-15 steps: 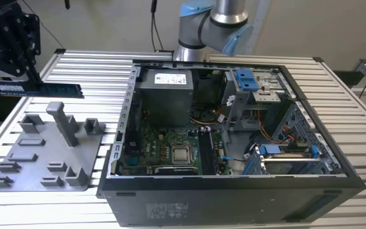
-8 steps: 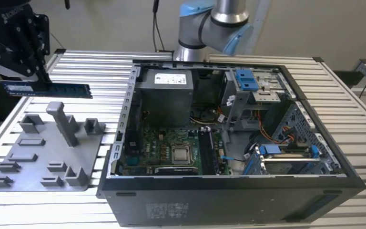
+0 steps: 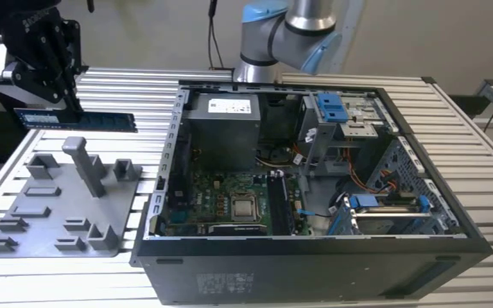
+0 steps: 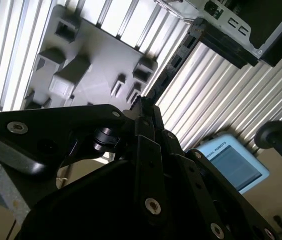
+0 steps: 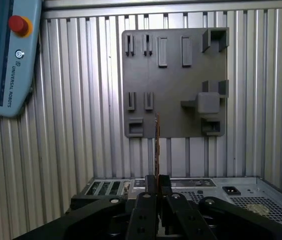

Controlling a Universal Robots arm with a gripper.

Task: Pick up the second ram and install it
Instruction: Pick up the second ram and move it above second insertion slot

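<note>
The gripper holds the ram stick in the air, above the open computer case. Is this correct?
Not fully. The gripper holds the second ram in the air, but above the gray fixture plate, not above the open computer case beside it. The exterior view shows this.

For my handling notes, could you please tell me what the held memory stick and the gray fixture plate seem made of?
The second ram, in the hand: likely circuit board, a bluish strip with dark chips in a row. The gray fixture plate: probably plastic, matte and evenly gray, blocks included.
</note>
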